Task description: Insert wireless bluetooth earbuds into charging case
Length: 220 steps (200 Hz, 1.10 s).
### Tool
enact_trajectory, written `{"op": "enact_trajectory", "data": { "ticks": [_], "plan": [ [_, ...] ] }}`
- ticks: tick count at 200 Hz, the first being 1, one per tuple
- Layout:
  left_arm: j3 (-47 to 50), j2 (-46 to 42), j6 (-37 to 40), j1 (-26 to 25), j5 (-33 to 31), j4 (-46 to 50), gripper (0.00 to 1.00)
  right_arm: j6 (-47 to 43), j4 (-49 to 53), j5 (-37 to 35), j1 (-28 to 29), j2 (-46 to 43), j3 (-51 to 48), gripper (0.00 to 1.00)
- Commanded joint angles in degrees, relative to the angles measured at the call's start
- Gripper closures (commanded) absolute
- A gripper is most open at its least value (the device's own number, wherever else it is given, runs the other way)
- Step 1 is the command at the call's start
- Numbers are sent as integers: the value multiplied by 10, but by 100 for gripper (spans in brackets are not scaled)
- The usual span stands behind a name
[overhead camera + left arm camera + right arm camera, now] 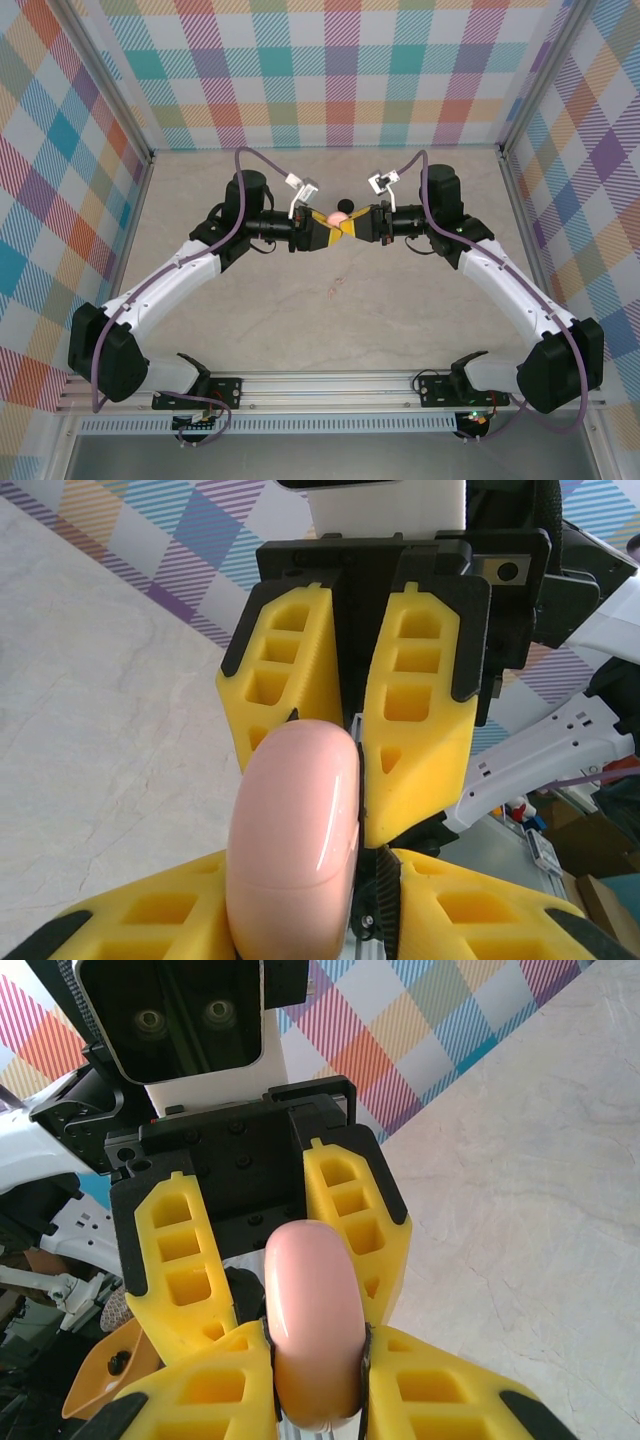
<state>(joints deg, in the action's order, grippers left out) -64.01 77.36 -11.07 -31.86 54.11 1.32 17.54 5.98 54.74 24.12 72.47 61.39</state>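
The charging case (pixel 338 216), a salmon-pink puck with its two halves together, hangs above the table's middle between both grippers. My right gripper (pixel 315 1335) is shut on the charging case (pixel 312 1310), its pads pressing both flat faces. My left gripper (pixel 312 865) comes from the opposite side and stands open around the case (pixel 295 830). The case rests against one finger (pixel 150 910), with a dark gap to the other finger (pixel 480 910). In the top view, left gripper (pixel 328 232) and right gripper (pixel 358 224) meet tip to tip. A small black rounded thing (pixel 342 203) sits just behind them; I cannot tell whether it is an earbud.
Bare marble tabletop (pixel 330 330) spreads in front of and behind the grippers. Checkered walls (pixel 330 70) close the back and both sides. Purple cables (pixel 250 160) loop over each wrist.
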Motion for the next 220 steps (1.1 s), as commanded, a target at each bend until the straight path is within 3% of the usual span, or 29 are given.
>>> {"op": "enact_trajectory", "data": {
  "ticks": [1, 115, 166, 220],
  "plan": [
    [3, -21, -3, -9, -14, -30, 63, -11, 1, 15, 5, -12, -7, 78],
    [0, -13, -13, -9, 10, -44, 64, -38, 35, 29, 15, -9, 4, 76],
    [-3, -5, -15, -11, 11, -44, 80, -44, 41, 32, 22, -2, 12, 76],
    [-14, 1, -8, -12, -22, -17, 87, -53, 60, 12, 30, 3, 21, 72]
  ]
}}
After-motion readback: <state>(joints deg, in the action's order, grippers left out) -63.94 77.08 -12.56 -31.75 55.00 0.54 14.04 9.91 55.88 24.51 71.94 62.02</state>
